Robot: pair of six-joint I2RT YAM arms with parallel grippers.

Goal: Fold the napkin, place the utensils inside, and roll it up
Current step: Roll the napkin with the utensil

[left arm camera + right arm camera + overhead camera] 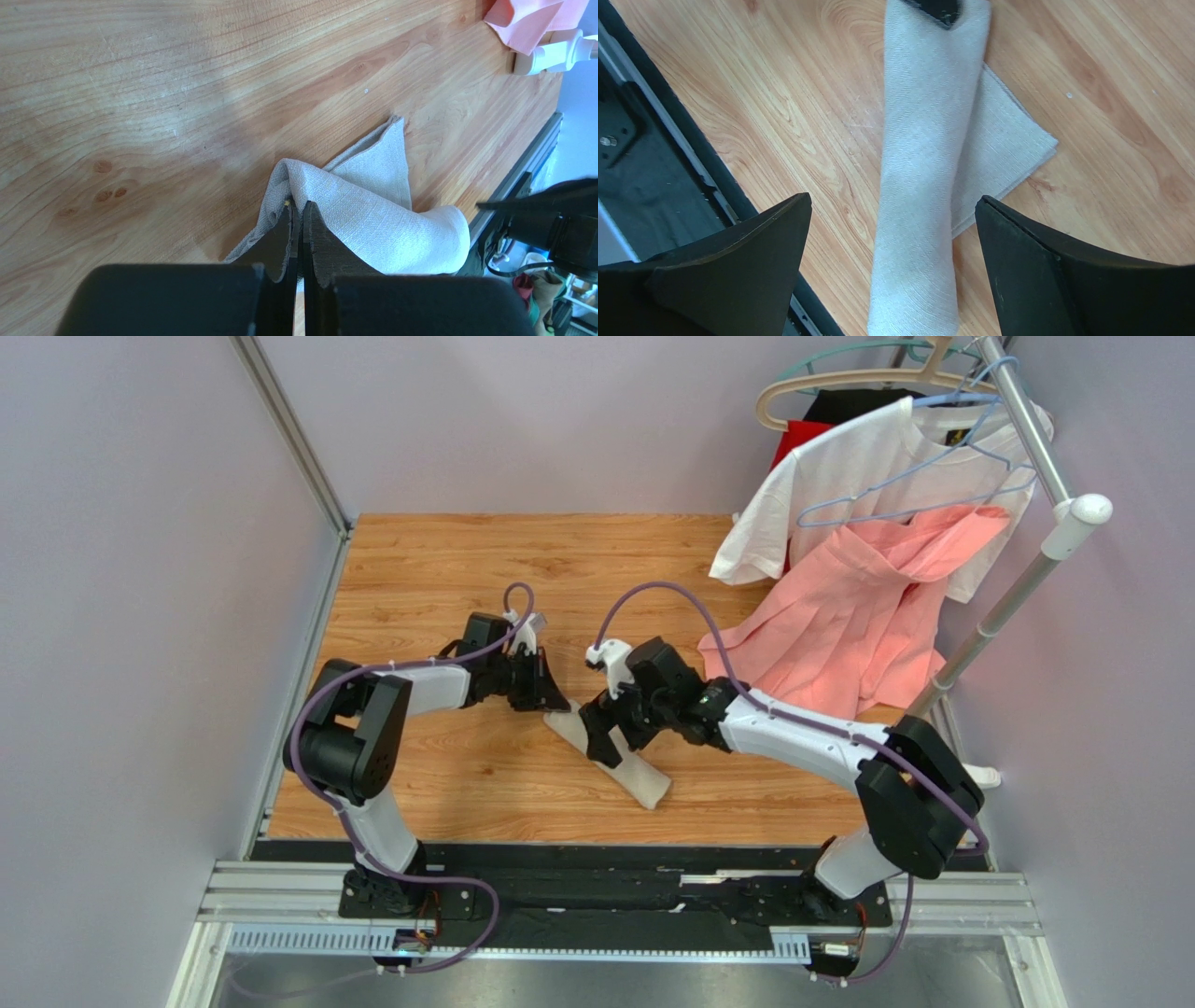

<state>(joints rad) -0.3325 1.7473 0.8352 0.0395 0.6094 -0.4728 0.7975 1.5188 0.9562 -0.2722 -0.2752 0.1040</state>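
Left gripper point(300, 210) clamped on one end of rolled beige-tan cloth napkin point(920, 140), right gripper point(894, 203) spread wide — straddling it.

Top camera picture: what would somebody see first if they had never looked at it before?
Probably the beige napkin, rolled into a long tube in the middle of the wooden table. The left gripper is shut, pinching its far end, while the right gripper stands wide open over the roll. The pink garment and white T-shirt hanging at the far right also catch the eye.
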